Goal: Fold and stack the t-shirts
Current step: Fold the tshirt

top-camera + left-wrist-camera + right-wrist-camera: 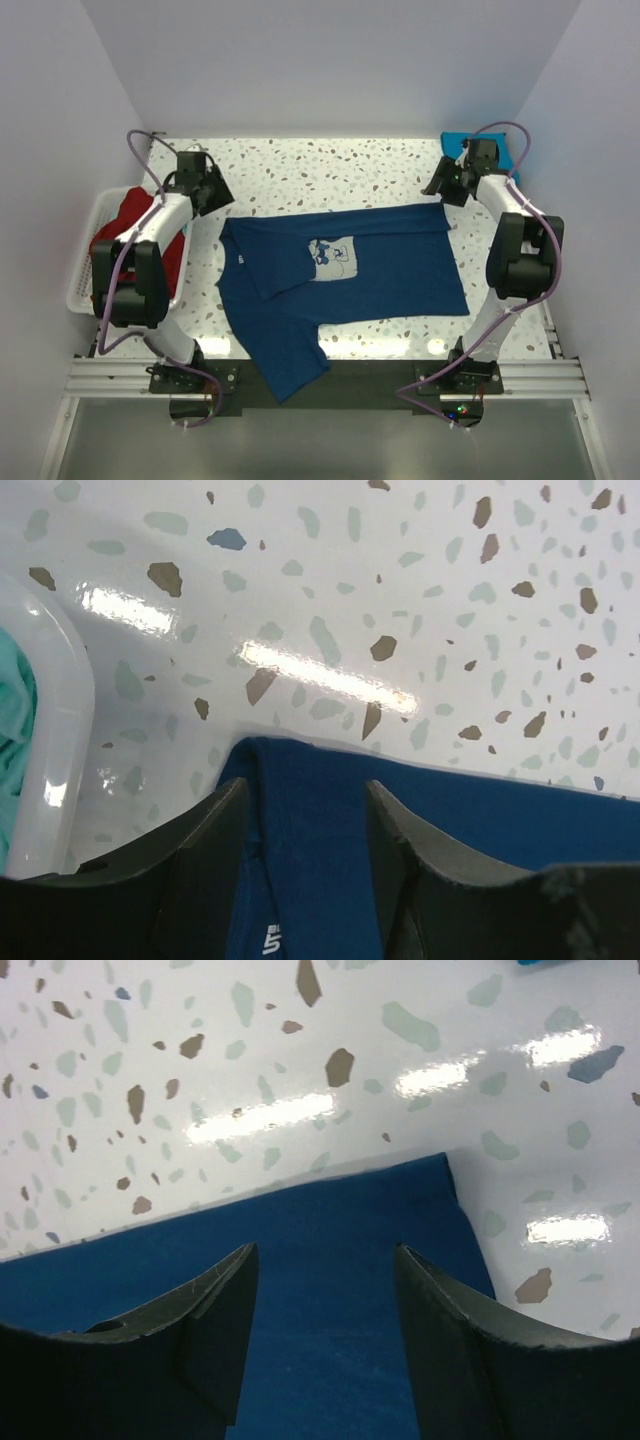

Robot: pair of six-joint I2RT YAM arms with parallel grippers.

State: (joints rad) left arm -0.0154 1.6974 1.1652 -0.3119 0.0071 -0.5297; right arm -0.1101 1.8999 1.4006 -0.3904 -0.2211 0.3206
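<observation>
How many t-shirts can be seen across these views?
4. Navy tee spread out in the middle; turquoise tee at the far right corner; red tee and teal tee in the basket at left. The basket may hide more.

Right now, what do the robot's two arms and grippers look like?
Both the left arm and right arm have white links with black joint housings, and a lilac cable loops along each. The left gripper and right gripper have dark, wedge-shaped fingers.

Turquoise t-shirt half behind right arm
</observation>
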